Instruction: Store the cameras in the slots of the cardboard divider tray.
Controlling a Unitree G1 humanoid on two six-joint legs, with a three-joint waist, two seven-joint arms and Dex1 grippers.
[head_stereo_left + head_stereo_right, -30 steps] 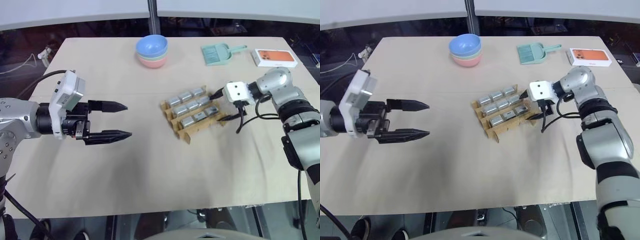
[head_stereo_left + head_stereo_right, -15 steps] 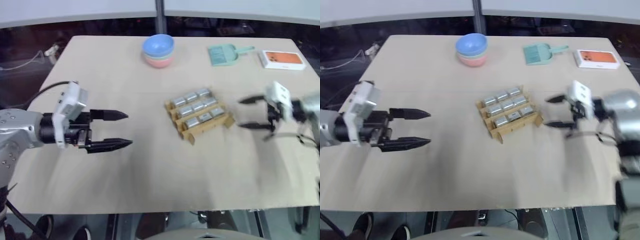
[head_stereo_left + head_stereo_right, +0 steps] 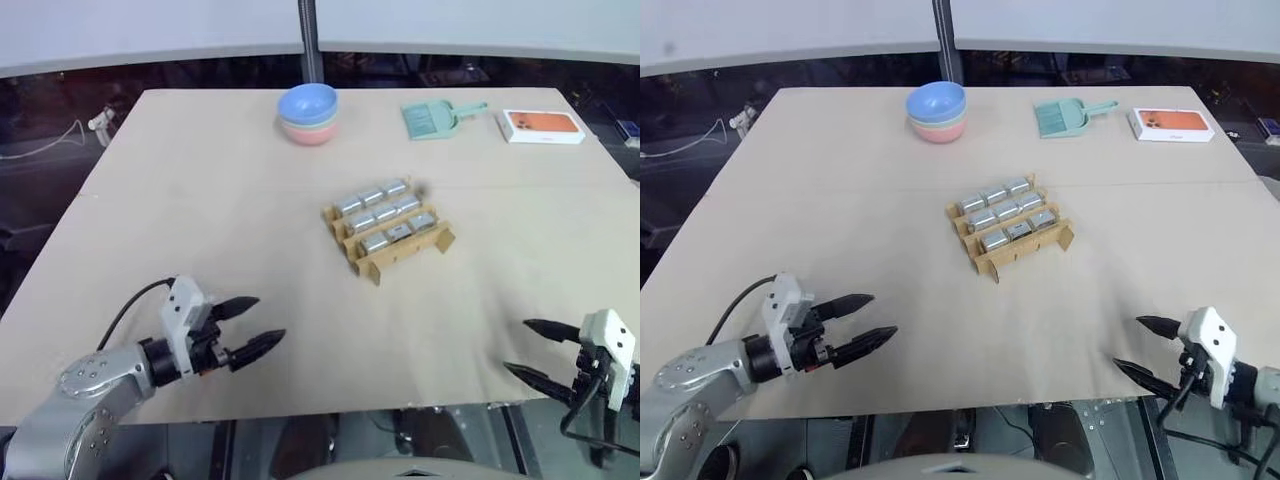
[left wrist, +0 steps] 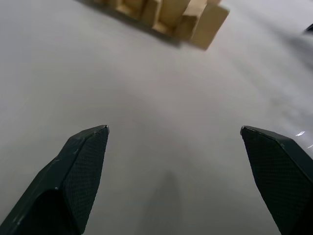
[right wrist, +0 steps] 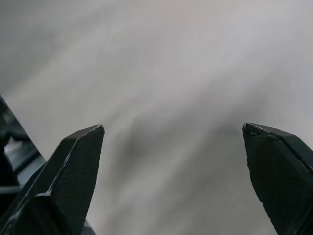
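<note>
Nine cameras (image 3: 385,212) being seen seated in cardboard divider tray (image 3: 417,251), frame centre; lens faces hard to make out. Left gripper (image 3: 252,324) being held spread wide and empty, lower left. Right gripper (image 3: 532,349) likewise spread, empty, lower right, arm being cut off by frame edge. Tray corner (image 4: 208,24) being cropped in left wrist view.

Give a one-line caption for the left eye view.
Both open grippers, left and right, hang near the table's front edge; cameras fill the cardboard divider tray.
</note>
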